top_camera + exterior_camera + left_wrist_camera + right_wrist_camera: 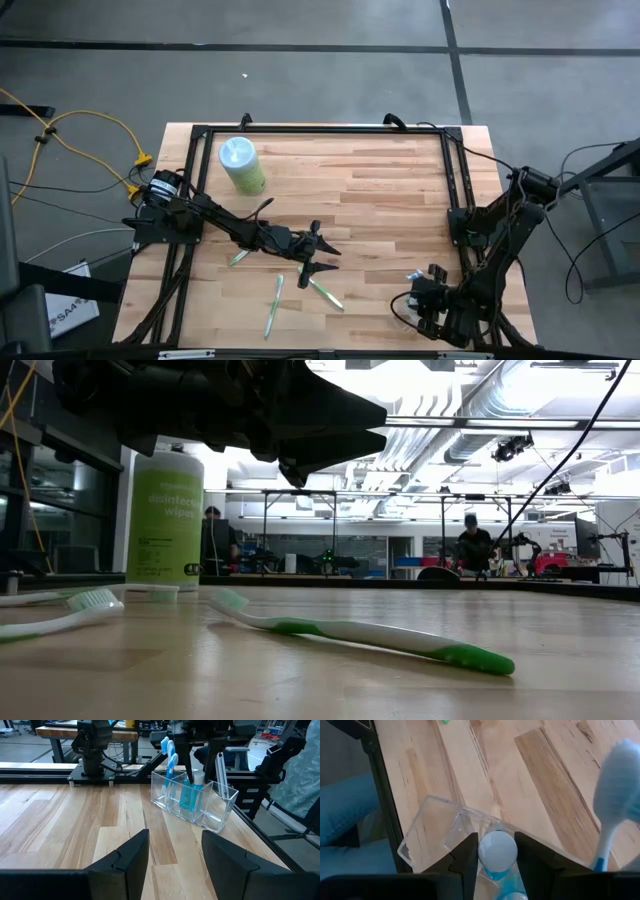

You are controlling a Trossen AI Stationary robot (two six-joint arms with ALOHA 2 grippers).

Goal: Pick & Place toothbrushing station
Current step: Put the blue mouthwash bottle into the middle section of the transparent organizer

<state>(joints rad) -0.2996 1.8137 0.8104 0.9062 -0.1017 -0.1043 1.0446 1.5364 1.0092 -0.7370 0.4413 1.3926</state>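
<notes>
Left gripper (318, 252) hovers mid-frame in the high view, jaws part open and empty, just above the loose toothbrushes. Right gripper (496, 851) sits at the lower right of the high view, over the clear holder (215, 802) near the table's right edge; its fingers pinch the white cap of the small blue tube (189, 795), which stands in the holder.

Progress looks partial. Blue toothbrush (170, 755) is already upright in the holder, and the tube is in or going in. Left to do: three green-and-white toothbrushes lie flat on the wood, one at lower centre (273, 305), one just right of it (327, 293), and a short one (238, 258) under the left arm. In the low view the nearest green brush (365, 632) lies flat, bristles up.

Room: wide bare wood between the loose brushes and the holder. The wipes canister (242, 166) stands upper left, well apart. The holder is close to the table edge and frame rail, so it's tight there.
</notes>
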